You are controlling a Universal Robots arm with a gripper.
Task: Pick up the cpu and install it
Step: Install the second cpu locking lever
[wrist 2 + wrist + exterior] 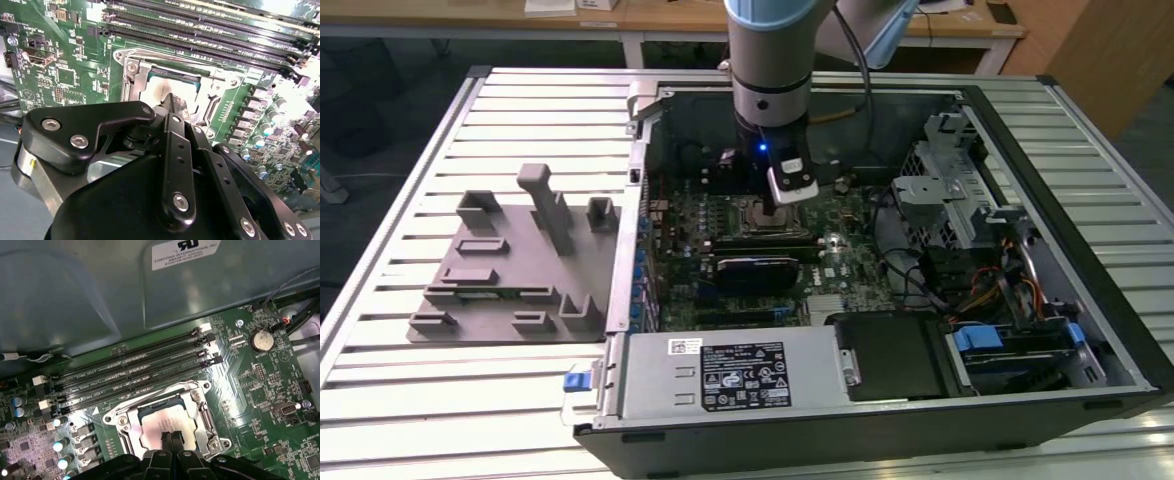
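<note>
Filling the centre of the exterior view, the open black metal computer case point(1067, 330) lies on its side on the pale slatted table point(400, 400), its green motherboard point(260, 405) facing up. Mid-board, the steel-framed socket point(197, 407) holds the small flat silver-grey square cpu point(162, 422). Directly above, at the lower centre of the first wrist view, the black gripper point(172, 436) points down, jaws drawn together, tips at the chip's near edge.
</note>
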